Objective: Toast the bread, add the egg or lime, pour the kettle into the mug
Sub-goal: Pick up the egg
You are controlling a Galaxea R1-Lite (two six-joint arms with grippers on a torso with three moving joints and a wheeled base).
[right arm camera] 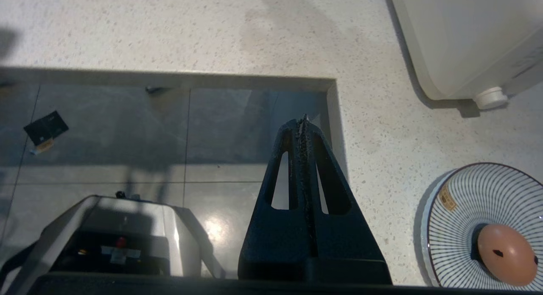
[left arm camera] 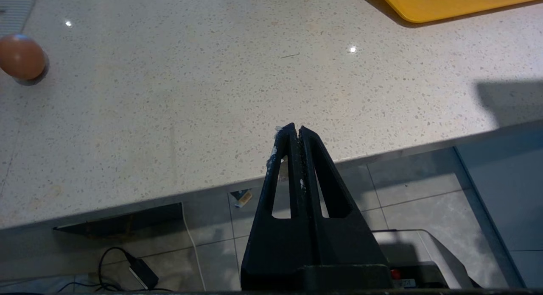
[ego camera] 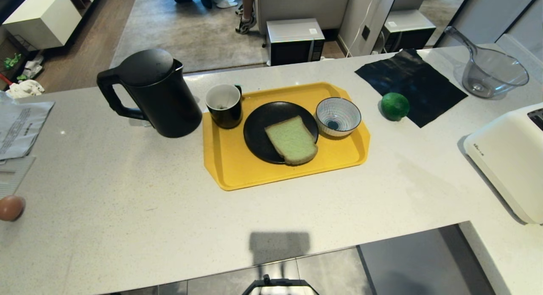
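Head view: pale speckled worktop (ego camera: 127,193), L-shaped, with grey floor tile in the cutout at its near edge; rug, wood floor and two microwaves beyond the far edge. Yellow tray (ego camera: 237,172) mid-worktop carries the mug (ego camera: 224,105), a black plate (ego camera: 258,134) and an empty striped bowl (ego camera: 338,116). Bread (ego camera: 292,140) lies flat on the plate, long axis running from far-left to near-right. Kettle (ego camera: 152,93) stands upright just left of the tray, handle pointing left. Lime (ego camera: 395,106) sits beside a black cloth (ego camera: 415,83); toaster (ego camera: 509,159) at the right edge. Left wrist view: left gripper (left arm camera: 295,129) closed, empty, over the near edge; a plain brown egg (left arm camera: 21,57) near the left edge. Right wrist view: right gripper (right arm camera: 304,123) closed, empty, at the cutout corner; speckled egg (right arm camera: 507,254) sits in a second striped bowl (right arm camera: 466,201), near the toaster's foot.
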